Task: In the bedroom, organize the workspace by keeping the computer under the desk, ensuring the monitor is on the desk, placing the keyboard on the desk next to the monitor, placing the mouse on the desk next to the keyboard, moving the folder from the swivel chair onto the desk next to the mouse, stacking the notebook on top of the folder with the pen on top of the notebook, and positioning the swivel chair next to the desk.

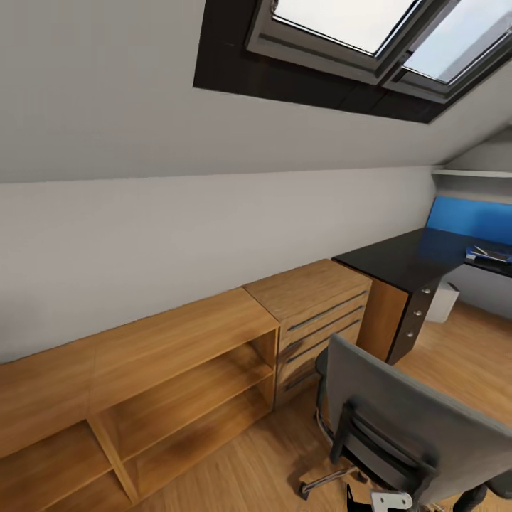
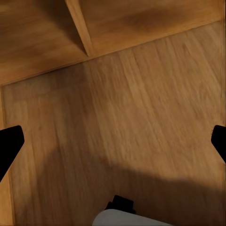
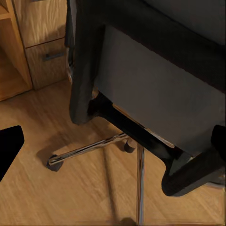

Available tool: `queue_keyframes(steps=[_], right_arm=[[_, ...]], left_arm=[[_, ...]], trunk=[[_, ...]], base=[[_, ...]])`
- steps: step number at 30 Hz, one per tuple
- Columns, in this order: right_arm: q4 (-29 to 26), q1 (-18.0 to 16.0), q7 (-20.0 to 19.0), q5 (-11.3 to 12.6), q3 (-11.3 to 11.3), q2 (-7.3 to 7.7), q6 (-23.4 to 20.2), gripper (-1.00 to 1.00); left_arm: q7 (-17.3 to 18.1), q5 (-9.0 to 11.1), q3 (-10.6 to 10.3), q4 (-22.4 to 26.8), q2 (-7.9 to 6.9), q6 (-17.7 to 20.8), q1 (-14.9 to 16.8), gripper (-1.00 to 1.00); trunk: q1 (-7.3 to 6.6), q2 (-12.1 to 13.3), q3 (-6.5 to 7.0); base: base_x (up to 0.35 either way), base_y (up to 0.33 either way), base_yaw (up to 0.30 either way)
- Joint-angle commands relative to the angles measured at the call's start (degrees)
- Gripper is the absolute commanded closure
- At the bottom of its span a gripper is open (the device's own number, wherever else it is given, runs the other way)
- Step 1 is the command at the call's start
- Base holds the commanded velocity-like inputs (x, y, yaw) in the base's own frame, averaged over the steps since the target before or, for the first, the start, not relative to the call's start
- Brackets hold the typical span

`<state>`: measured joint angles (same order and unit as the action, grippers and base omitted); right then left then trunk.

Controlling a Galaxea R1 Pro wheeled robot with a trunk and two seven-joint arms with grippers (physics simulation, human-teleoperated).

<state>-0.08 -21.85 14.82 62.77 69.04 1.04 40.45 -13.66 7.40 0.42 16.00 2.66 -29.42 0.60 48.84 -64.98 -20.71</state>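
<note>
A: Start at the hands — what are they doing?

B: The left hand (image 2: pixel 113 146) hangs over bare oak floor (image 2: pixel 141 117), its two dark fingertips at the edges of its own camera picture with nothing between them: spread and empty. The right hand (image 3: pixel 113 146) is the same, fingers wide apart, looking down on the back of the swivel chair (image 3: pixel 155 89) and its chrome base.

A: So which arm is nearer the chair?

B: The right one, I'd judge. Its camera looks on the grey backrest and a caster, while the left sees floor and the foot of the low oak shelf unit (image 2: pixel 80 23).

A: And from the head?

B: The swivel chair (image 1: pixel 419 427) stands close in front to the right, its back toward the robot. The counter (image 1: pixel 405 259) lies well beyond it, further to the right, past the wooden drawer chest (image 1: pixel 313 299). On the counter's far end a blue folder (image 1: pixel 487 254) lies flat, something thin on top — too small to name.

A: The coming move?

B: Probably pushing the chair forward and rightward toward the counter.
</note>
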Motion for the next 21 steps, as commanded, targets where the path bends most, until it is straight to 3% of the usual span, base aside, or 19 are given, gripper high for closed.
queue_keyframes(steps=[1, 21], right_arm=[[0.0, 0.0, 0.5, 0.0, 0.5, 0.0, 0.0, -1.0], [0.0, 0.0, 0.5, 0.1, 0.6, -0.07, 0.0, -1.0]], left_arm=[[0.0, 0.3, 0.0, 0.0, 0.01, -0.2, 0.0, -1.0], [0.0, 0.3, 0.0, 0.0, -0.01, -0.2, 0.0, -1.0]], trunk=[[0.0, 0.0, -0.04], [0.0, 0.0, -0.07]], base=[[0.0, 0.0, -0.27], [0.0, 0.0, -0.265]])
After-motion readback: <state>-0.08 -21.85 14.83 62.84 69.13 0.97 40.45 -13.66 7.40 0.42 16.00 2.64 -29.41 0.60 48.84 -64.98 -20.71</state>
